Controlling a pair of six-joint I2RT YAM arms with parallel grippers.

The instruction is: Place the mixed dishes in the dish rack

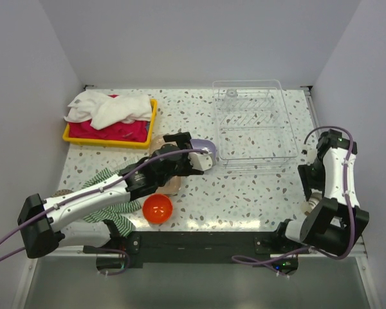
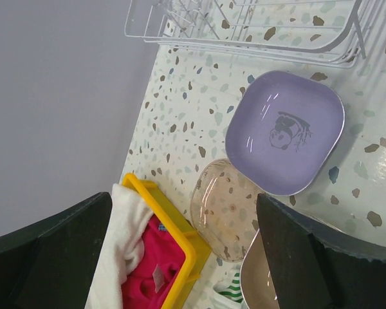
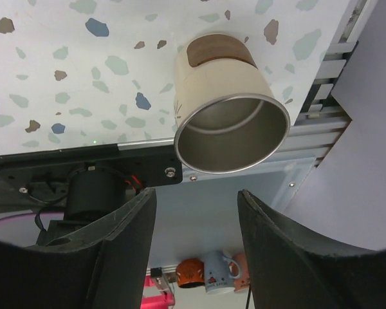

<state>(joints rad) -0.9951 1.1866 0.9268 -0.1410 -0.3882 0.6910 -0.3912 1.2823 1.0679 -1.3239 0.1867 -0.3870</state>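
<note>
The lilac square plate (image 2: 285,132) with a panda print lies flat on the table just short of the wire dish rack (image 2: 257,29). My left gripper (image 2: 186,257) hovers open above it, nothing between its fingers. Beside the plate lie a clear glass dish (image 2: 228,209) and a tan plate (image 2: 260,280). From above, the left gripper (image 1: 196,159) covers most of the lilac plate (image 1: 207,148). The orange bowl (image 1: 157,208) sits near the front edge. A beige cup (image 3: 228,119) with a metal inside sits just beyond my right gripper (image 3: 196,212), whose jaws stand apart, not touching it.
A yellow tray (image 1: 109,138) of white and pink towels stands at the back left. A green striped cloth (image 1: 112,215) lies under the left arm. The dish rack (image 1: 254,125) takes up the back right. The right arm works at the table's near right corner, by the side wall.
</note>
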